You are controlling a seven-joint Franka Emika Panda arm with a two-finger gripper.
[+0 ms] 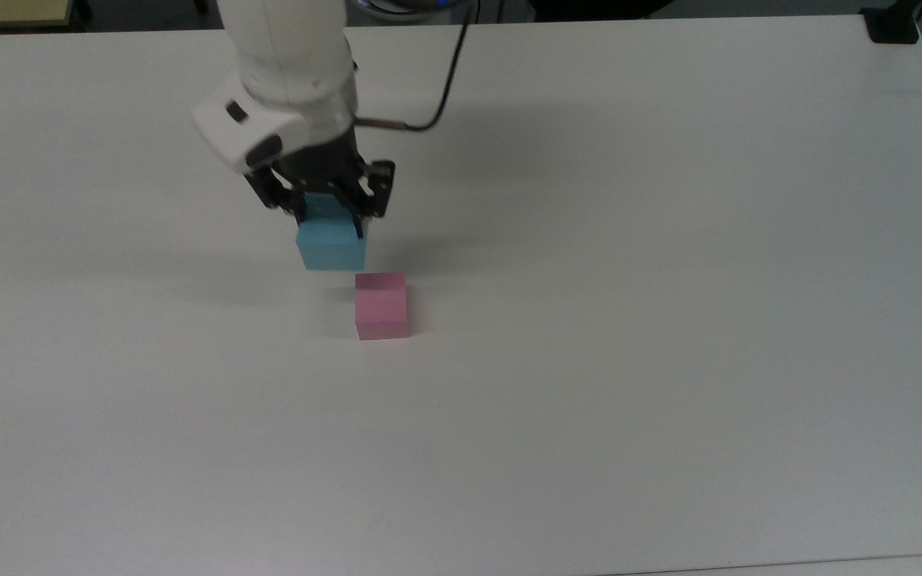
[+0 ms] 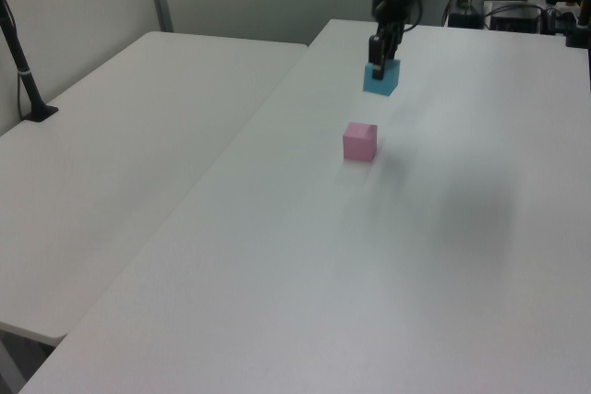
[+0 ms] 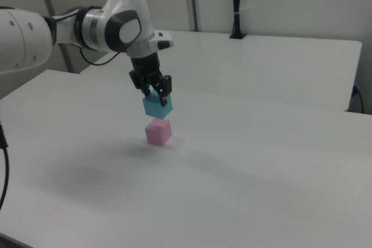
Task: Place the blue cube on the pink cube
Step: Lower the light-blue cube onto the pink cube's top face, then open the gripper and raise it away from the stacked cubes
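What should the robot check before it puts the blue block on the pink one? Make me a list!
1. Blue cube held by the gripper: ok, the fingers are clamped on it.
2. Blue cube lifted off the table: ok, it hangs in the air in the right view.
3. Pink cube top free: ok, nothing lies on it.
4. Blue cube straight above the pink cube: not ok, in the top view it sits up and to the top view's left.
5. Cube edges lined up: cannot tell.
6. Path between the cubes free: ok.
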